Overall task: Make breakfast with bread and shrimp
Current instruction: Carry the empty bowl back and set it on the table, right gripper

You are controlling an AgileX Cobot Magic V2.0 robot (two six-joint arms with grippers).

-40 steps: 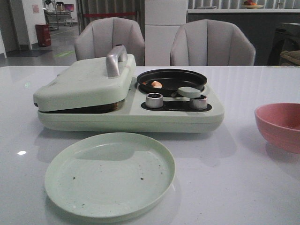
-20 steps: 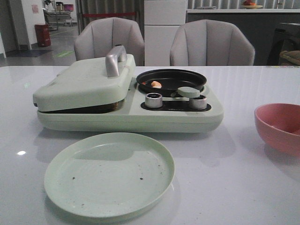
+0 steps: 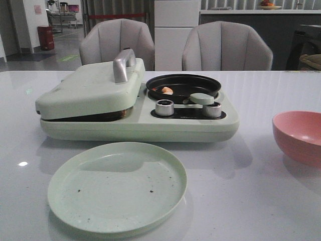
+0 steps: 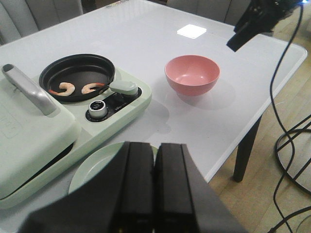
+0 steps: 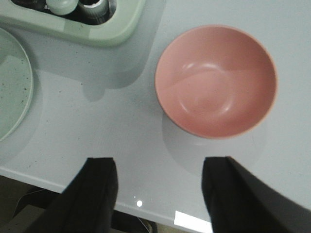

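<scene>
A curled orange-pink shrimp (image 3: 167, 90) lies in the round black pan (image 3: 183, 85) of the pale green breakfast maker (image 3: 135, 125). The left wrist view shows two shrimp (image 4: 64, 88) side by side in that pan (image 4: 77, 73). No bread shows; the maker's lid (image 3: 90, 88) is down. My left gripper (image 4: 155, 145) is shut on nothing, high above the green plate (image 4: 97, 162). My right gripper (image 5: 158, 162) stands open and empty over bare table near its front edge, just short of the pink bowl (image 5: 216, 80). Neither gripper shows in the front view.
An empty green plate (image 3: 118, 186) with dark crumbs sits in front of the maker. The pink bowl (image 3: 301, 135) is empty at the right. A metal handle (image 3: 123, 64) tops the lid; two knobs (image 3: 164, 107) sit beside the pan. Two chairs stand behind the table.
Nothing on the table has moved. The pink bowl looks brighter now than a second ago, as if a shadow has left it.
</scene>
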